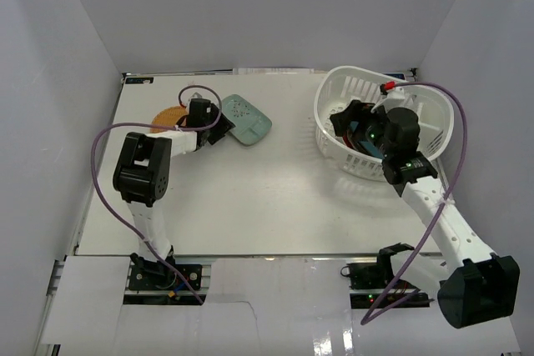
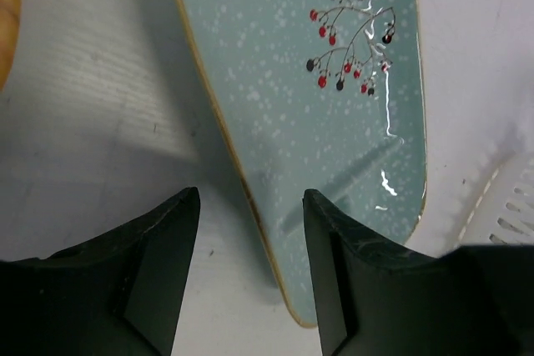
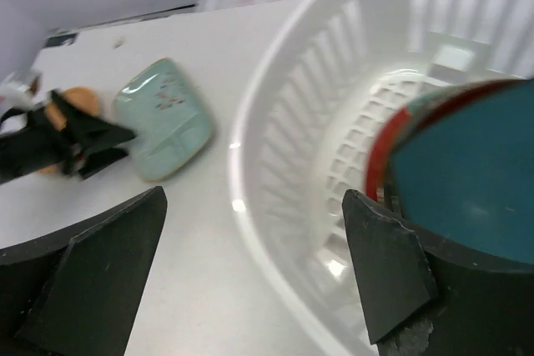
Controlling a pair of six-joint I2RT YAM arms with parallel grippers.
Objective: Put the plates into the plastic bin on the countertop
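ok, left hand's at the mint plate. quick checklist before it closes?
1. Left hand open: ok.
2. Mint plate rim in the gap between its fingers: ok, per the left wrist view.
3. One finger under the rim, not just on top: cannot tell.
4. Orange plate apart from the mint plate: ok, bare countertop between them.
5. Right hand open and empty: ok.
6. Plastic bin mouth free for the drop: not ok, the right arm hangs over it; a teal plate lies inside.
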